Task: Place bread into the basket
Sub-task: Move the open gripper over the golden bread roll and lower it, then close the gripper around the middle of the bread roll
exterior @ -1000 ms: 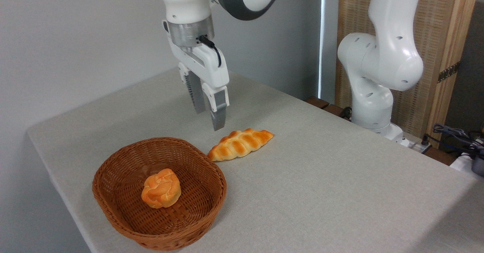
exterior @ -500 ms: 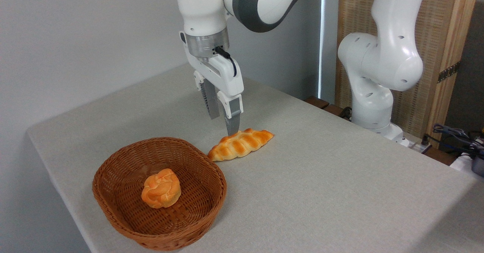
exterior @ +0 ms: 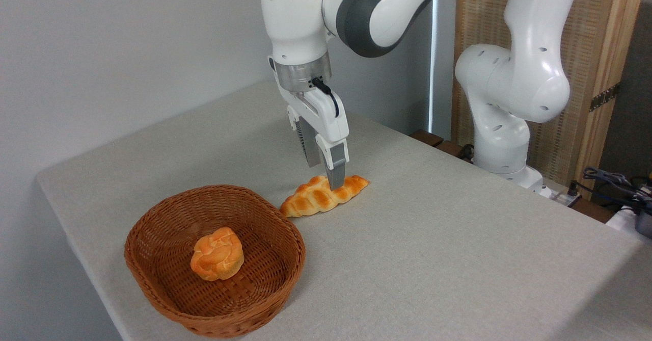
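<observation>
Gripper (exterior: pixel 325 174) pointing straight down over the bread (exterior: pixel 323 196), fingers spread apart, one finger (exterior: pixel 335 173) in front of the loaf's upper middle, the other behind it and higher in the frame. Cannot tell if the near fingertip touches the crust or hangs just in front of it; nothing pinched. Bread lies flat on the grey table (exterior: pixel 433 259) directly under the fingers, long axis slanting from lower left to upper right, pointed ends clear of the fingers on both sides. Basket (exterior: pixel 153 259) sits below-left of the gripper, its near rim just beside the bread's left tip, touching or not unclear. Small round bun (exterior: pixel 217 254) rests inside the basket, on its floor, well apart from the gripper. White robot arm (exterior: pixel 326 9) rises above the gripper and bends right toward its base (exterior: pixel 509 106) at the table's far right edge. Wooden slatted panel (exterior: pixel 586 50) behind the base. Cables (exterior: pixel 616 183) at far right.
</observation>
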You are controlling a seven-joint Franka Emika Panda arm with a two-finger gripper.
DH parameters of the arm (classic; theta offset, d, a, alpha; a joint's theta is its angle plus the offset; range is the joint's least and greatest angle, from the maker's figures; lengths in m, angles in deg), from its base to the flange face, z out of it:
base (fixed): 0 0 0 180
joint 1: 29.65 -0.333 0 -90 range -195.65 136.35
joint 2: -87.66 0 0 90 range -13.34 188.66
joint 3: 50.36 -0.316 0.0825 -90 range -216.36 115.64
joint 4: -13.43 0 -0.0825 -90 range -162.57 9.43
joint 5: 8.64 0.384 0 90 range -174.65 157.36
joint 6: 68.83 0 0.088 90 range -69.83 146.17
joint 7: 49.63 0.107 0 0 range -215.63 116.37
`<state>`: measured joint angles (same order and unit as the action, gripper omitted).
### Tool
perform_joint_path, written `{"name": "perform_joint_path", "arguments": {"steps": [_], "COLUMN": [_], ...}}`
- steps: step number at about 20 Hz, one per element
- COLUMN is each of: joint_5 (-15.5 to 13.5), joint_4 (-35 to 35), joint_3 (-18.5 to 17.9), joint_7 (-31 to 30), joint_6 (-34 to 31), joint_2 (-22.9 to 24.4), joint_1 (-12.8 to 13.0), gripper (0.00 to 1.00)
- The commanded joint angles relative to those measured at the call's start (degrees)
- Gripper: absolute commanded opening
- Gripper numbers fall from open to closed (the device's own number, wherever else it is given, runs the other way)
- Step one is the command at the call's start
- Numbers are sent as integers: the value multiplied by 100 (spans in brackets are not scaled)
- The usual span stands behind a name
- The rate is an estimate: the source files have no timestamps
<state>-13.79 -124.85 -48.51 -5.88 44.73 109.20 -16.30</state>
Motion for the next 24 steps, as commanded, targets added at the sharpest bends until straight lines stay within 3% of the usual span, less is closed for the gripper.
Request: {"name": "perform_joint_path", "arguments": {"steps": [1, 10, 17, 18, 22, 24], "joint_5": [40, 49, 49, 49, 49, 49], "joint_4": [-199, -516, -551, -551, -560, -560], "joint_3": [-71, -71, -80, -71, -71, -71], "joint_7": [72, 178, 292, 301, 327, 327], "joint_6": [228, 912, 1089, 1098, 1150, 1159], "joint_2": [141, 53, -96, -114, -132, -132], "joint_1": [133, 141, 141, 141, 141, 141], "gripper": [100, 100, 99, 94, 54, 50]}}
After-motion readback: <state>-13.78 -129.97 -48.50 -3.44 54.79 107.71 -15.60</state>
